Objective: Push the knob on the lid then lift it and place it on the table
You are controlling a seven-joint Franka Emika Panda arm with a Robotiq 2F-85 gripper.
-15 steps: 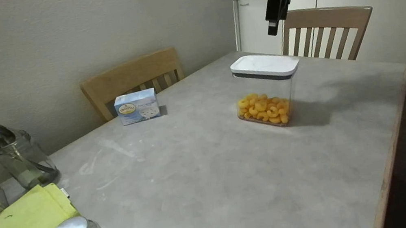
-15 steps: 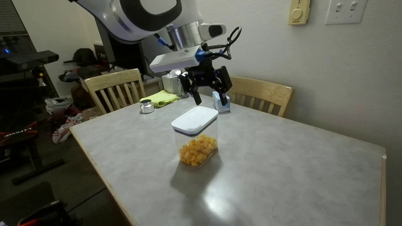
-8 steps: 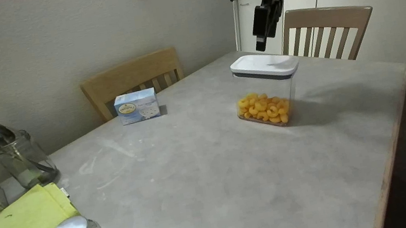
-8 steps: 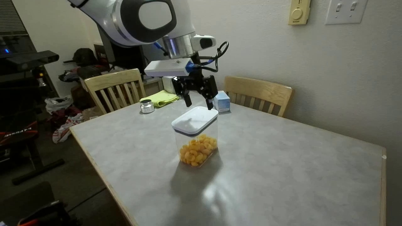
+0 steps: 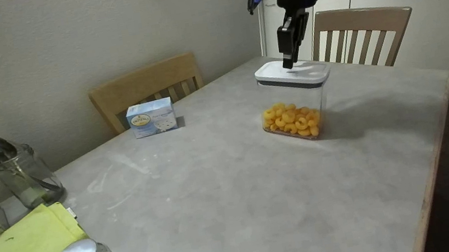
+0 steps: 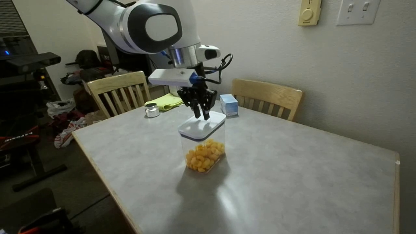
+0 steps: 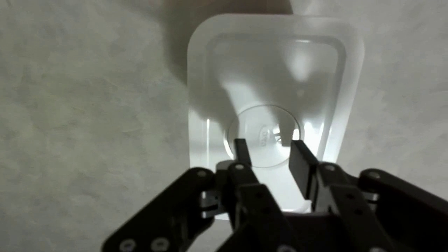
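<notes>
Pieces (image 5: 292, 119), curled and orange-yellow, are held in the lower part of a clear container (image 5: 287, 95), which is set upright on the grey table (image 5: 229, 207) and capped by the white lid (image 5: 307, 73). Cutlery (image 5: 2, 146) is held in a glass jar (image 5: 30, 192) well apart from it. The round knob (image 7: 264, 134) is set in the middle of the lid, just below the gripper (image 7: 268, 143), whose fingers (image 7: 303, 166) are parted by a gap; whether knob or lid is touched cannot be told.
</notes>
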